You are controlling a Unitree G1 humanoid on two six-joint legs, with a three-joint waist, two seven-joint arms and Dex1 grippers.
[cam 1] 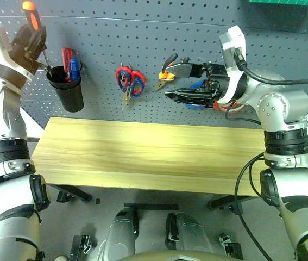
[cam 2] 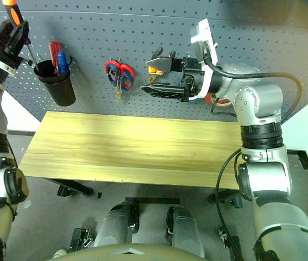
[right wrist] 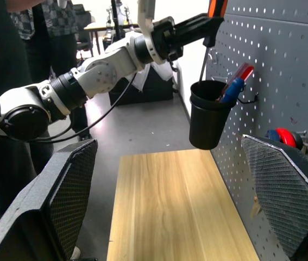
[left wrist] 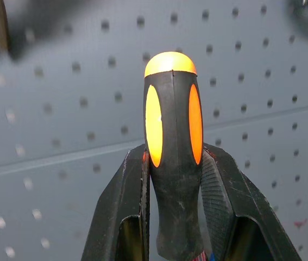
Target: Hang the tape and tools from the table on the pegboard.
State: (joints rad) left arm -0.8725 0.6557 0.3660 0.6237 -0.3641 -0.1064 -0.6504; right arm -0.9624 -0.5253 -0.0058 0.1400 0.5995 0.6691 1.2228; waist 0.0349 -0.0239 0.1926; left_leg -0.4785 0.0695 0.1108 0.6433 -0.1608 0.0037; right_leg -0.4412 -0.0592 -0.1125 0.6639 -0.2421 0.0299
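The screwdriver (cam 1: 32, 24) is cut off by the top edge at upper left, and its shaft tip is lost inside the black cup (cam 1: 67, 87). Behind the right gripper (cam 1: 189, 82) (mid-right of the pegboard (cam 1: 143, 49)) a blue roll (cam 1: 197, 87) and a red-orange one (cam 1: 235, 107) show only slivers; the pliers (cam 1: 168, 70) are partly covered.
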